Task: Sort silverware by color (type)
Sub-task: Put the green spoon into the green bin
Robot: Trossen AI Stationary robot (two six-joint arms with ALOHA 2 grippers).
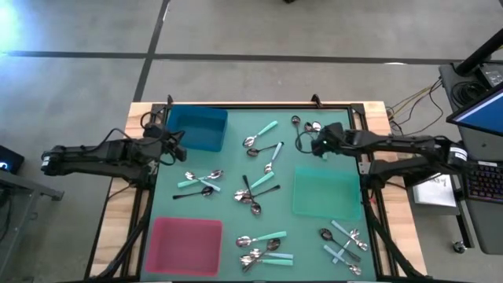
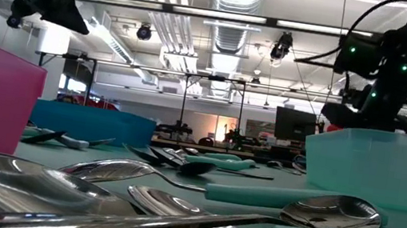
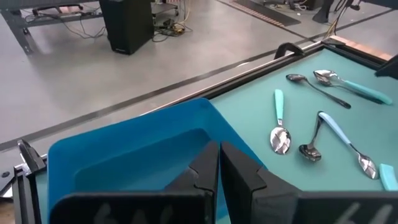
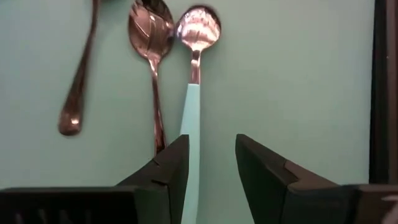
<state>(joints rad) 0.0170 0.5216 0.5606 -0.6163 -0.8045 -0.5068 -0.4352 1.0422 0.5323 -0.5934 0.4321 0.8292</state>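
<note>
Right wrist view: the right end effector point(image 4: 211, 168) is seen parted and empty over a mint-handled spoon point(image 4: 193, 93) on the surface point(image 1: 314, 236). The left end effector point(image 3: 219, 171) is held closed, empty, above the blue tray point(image 3: 124, 149).

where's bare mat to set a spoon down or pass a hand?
Free: the strip between green tray and the centre spoon pile. Crowded: the centre, the near edge between pink and green trays, and under the right gripper.
</note>
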